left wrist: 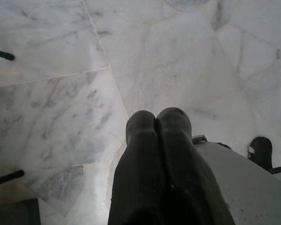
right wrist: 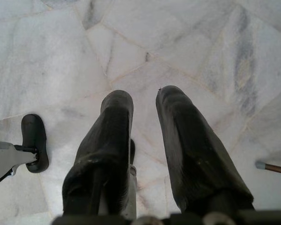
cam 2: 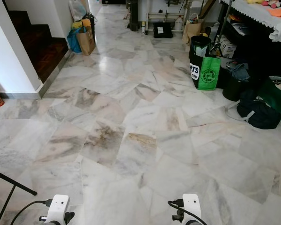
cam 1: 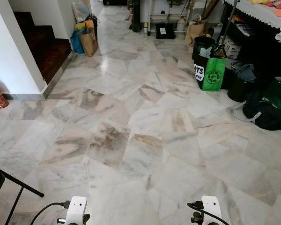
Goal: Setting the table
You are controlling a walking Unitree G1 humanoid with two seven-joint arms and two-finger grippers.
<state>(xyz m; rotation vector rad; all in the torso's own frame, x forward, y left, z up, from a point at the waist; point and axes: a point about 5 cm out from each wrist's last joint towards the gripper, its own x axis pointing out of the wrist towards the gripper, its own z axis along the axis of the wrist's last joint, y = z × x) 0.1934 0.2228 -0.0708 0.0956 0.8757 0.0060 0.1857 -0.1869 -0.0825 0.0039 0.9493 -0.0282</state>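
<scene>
Head views: both arms hang low at the frame's lower edge above a marble floor (cam 1: 145, 117). Left gripper (left wrist: 157, 117): fingers pressed together, holding nothing, pointing down at the tiles. Right gripper (right wrist: 144, 101): fingers parted by a narrow gap, empty, likewise aimed at the floor. A table with white lace-edged cloth (cam 1: 267, 16) stands at far right, well apart from both arms; a green bag (cam 1: 210, 72) and dark bags (cam 1: 264, 115) sit beside it

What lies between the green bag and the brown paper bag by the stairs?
Between the green bag and the brown paper bag, the left eye view shows marble floor.
</scene>
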